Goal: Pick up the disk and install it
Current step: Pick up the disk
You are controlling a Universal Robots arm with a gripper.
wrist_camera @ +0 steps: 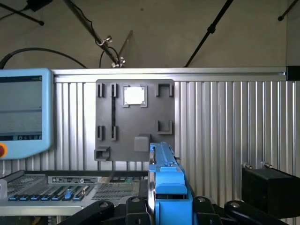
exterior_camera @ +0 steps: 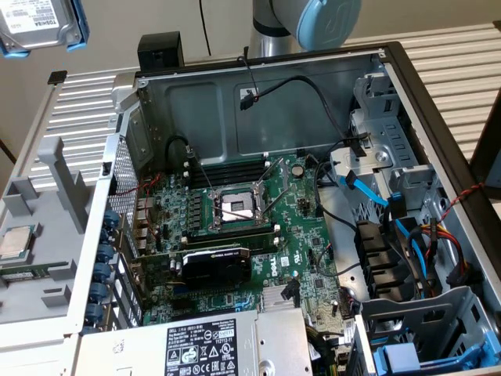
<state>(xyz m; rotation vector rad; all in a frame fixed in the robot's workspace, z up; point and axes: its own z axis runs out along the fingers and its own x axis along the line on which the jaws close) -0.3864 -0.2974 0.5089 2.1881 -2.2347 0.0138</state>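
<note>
Our pincer (wrist_camera: 169,208) is clamped on the disk (exterior_camera: 35,27) by its blue carrier, raised well clear of the open case (exterior_camera: 258,102), at the exterior view's left. In carrying it, we judge it best held level, with a firm grip, and clear of the loose cables (exterior_camera: 313,90).

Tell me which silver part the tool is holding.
The flat silver hard drive in its blue plastic carrier, clamped in the tool; the small square silver processor chip lies on the grey tray.
</note>
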